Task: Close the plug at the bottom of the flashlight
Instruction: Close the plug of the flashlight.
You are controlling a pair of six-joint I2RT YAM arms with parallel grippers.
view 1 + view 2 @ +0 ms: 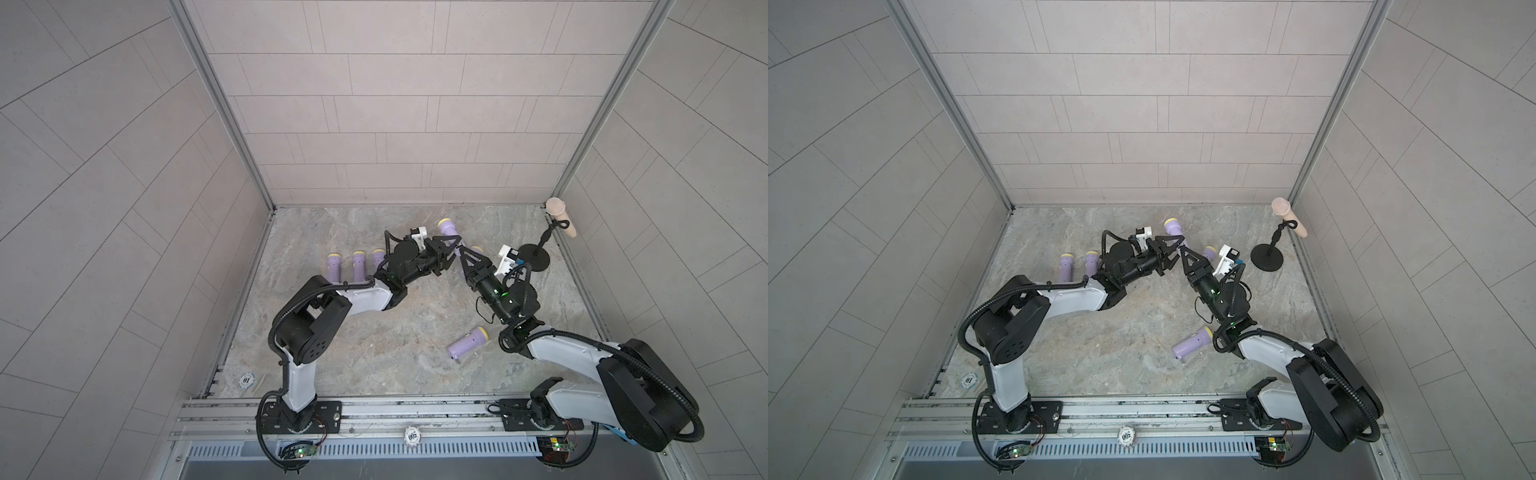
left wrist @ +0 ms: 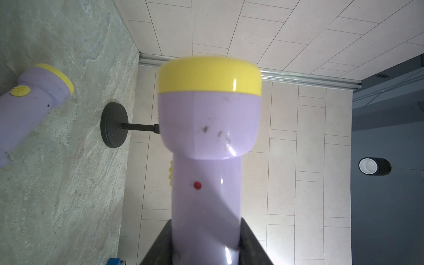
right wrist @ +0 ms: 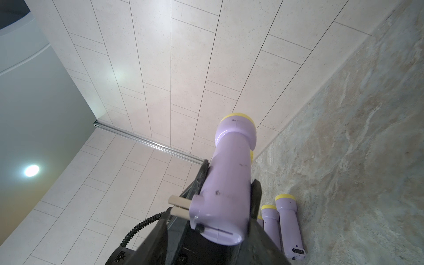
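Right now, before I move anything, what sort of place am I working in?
Probably a robot test booth: pale panel walls box in a stone-look table, two robot arms are mounted on a metal rail at its edge, and identical purple flashlights lie lined up.

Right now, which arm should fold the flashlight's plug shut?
Right. The left gripper is clamped on the flashlight, so it's busy; the plug sticks out at the bottom end, close to the right gripper.

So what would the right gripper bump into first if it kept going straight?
Probably the bottom end of the purple flashlight, where its plug sticks out; the left gripper holds that flashlight.
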